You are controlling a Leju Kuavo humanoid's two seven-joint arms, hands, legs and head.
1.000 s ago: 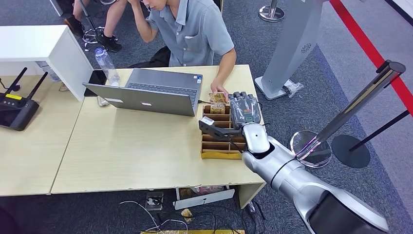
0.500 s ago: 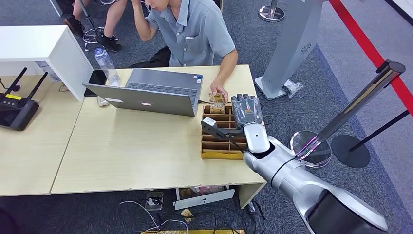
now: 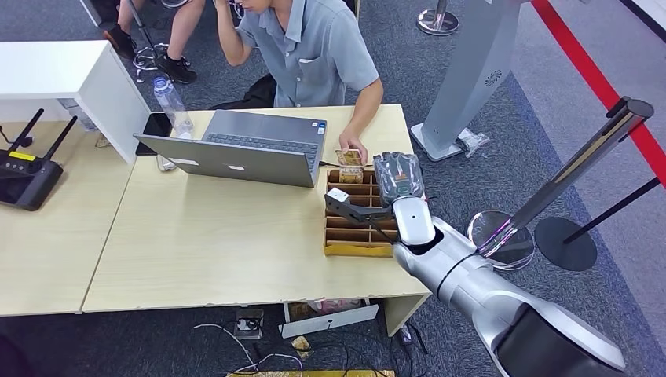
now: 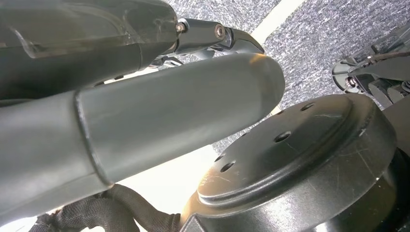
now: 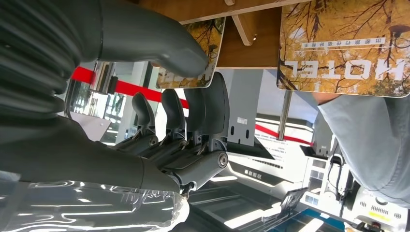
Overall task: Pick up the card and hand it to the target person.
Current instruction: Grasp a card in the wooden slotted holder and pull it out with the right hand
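- The nearest printed card with an autumn-leaf pattern [image 5: 216,35] stands at the far end of a slotted wooden card holder [image 3: 357,236], at the right edge of the pale wooden table [image 3: 212,236].
- The robot's right hand [image 3: 397,179] hangs over that end of the holder. In the right wrist view its thick grey thumb crosses the card's face and its dark fingers [image 5: 209,104] curl up just beside the card's edge. I cannot tell whether they press on the card.
- A second leaf-patterned card printed "HOTEL" [image 5: 343,46] sits just beside the first.
- The seated person's hand [image 3: 355,148] rests at the holder's far end, touching a card there, very near the robot's fingers.
- To do this step well, the thumb and fingers should close on one card only, squarely on its two faces, then lift straight up out of the slot, away from the person's hand.
- The left hand [image 4: 145,111] hangs low; I cannot tell its state.
- An open grey laptop [image 3: 236,161] stands near the holder.
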